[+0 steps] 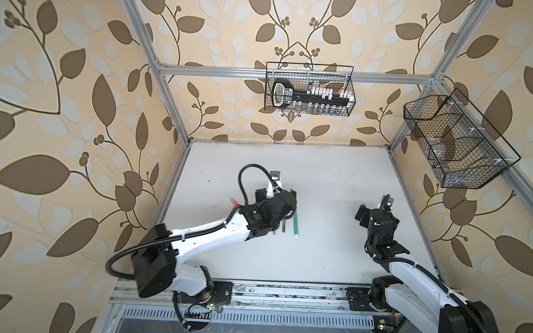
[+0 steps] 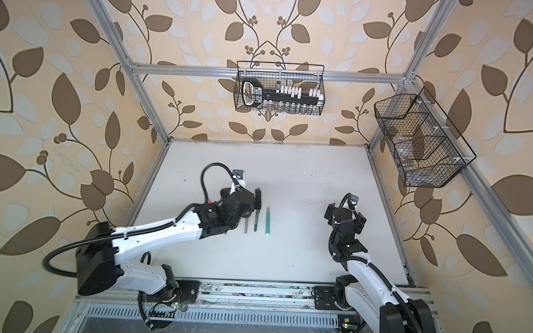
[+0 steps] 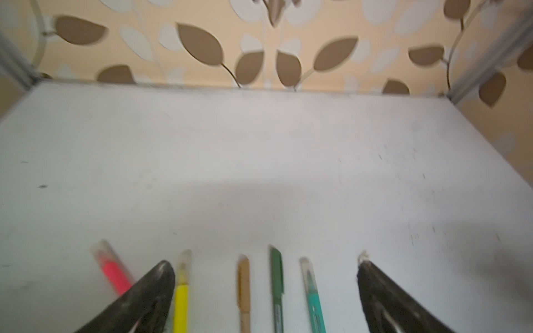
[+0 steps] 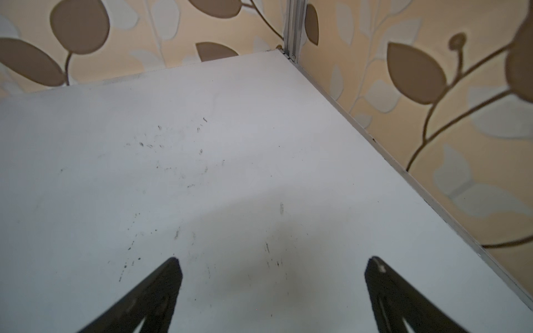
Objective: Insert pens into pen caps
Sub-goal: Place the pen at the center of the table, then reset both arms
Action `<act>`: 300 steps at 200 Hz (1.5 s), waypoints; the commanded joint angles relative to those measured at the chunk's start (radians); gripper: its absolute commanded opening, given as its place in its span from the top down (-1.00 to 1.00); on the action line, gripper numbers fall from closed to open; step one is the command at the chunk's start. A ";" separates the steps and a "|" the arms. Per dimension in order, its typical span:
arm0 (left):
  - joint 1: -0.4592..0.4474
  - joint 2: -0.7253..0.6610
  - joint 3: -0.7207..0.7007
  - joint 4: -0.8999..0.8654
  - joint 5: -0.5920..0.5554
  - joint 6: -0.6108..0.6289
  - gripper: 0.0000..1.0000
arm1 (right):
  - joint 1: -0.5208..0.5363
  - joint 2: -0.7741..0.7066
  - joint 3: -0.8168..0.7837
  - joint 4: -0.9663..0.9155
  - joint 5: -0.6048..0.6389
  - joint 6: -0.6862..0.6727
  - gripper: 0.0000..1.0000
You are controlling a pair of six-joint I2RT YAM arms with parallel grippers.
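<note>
The left gripper (image 3: 264, 266) stands wide open over the table (image 3: 259, 144). Between its fingers (image 3: 150, 291) lie the yellow marker, the tan pen (image 3: 244, 288), the dark green pen (image 3: 277, 276) and the green marker (image 3: 313, 294); the pink-red marker (image 3: 114, 272) lies just outside one finger. Far beyond this gripper a wire basket (image 1: 308, 65) holds a black-and-white thing (image 1: 316, 97). The right gripper (image 4: 274, 262), well apart, is open too.

A row of pens (image 3: 243, 284) crowds the surface (image 1: 325, 181) under the left claw (image 3: 264, 262); wide bare ground lies beyond them and around the right claw (image 4: 274, 259), up to the walls (image 4: 403, 115).
</note>
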 commanded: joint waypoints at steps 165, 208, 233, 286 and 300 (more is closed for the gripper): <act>0.759 -0.085 -0.730 0.952 0.311 0.480 -0.98 | -0.109 0.358 -0.075 0.736 -0.291 -0.188 -1.00; 0.817 0.218 -0.760 1.302 0.389 0.486 -0.97 | -0.094 0.351 -0.070 0.715 -0.272 -0.196 -1.00; 0.834 0.198 -0.672 1.096 0.395 0.454 -0.98 | -0.094 0.353 -0.070 0.718 -0.272 -0.196 -1.00; 0.870 0.214 -0.590 0.958 0.379 0.410 -0.98 | -0.094 0.354 -0.068 0.716 -0.271 -0.195 -1.00; 0.870 0.205 -0.585 0.938 0.383 0.406 -0.98 | -0.094 0.354 -0.068 0.716 -0.271 -0.196 -1.00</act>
